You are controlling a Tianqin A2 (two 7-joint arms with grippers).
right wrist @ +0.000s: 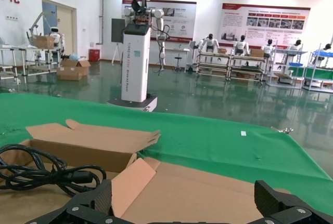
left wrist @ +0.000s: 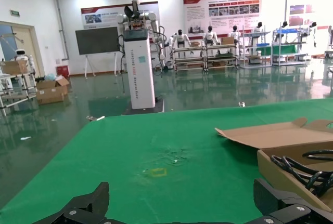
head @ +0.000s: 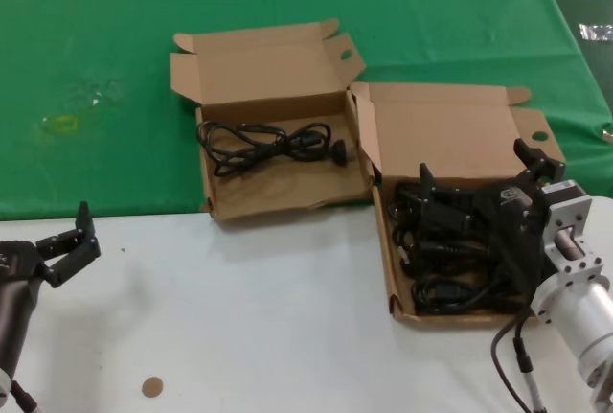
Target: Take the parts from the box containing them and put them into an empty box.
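I am holding my right claw (head: 474, 169) at the right of the head frame, hovering over the full box (head: 402, 312), its two black fingers spread wide above the cords (head: 445, 260) heaped in that tray. Nothing is sitting between those fingers; whether the tips are touching the pile I cannot tell. The full box is lying at the lower right centre, its lid (head: 436, 126) standing open behind it, half on the green cloth (head: 115, 49) and half on the white table (head: 259, 317).

The other box (head: 225, 207) is sitting just left of it, in the upper middle of the frame, the two nearly touching at their near corners. Its lid is folded back too, and one coiled cord (head: 268, 142) is already lying in its tray.

My left claw (head: 69, 240) is waiting at the lower left edge of the head frame, over the white table and well apart from both boxes, its fingers parted and gripping nothing. In its own wrist view the fingertips (left wrist: 86, 206) are showing along the bottom edge, with a box corner and a cord at the lower right.
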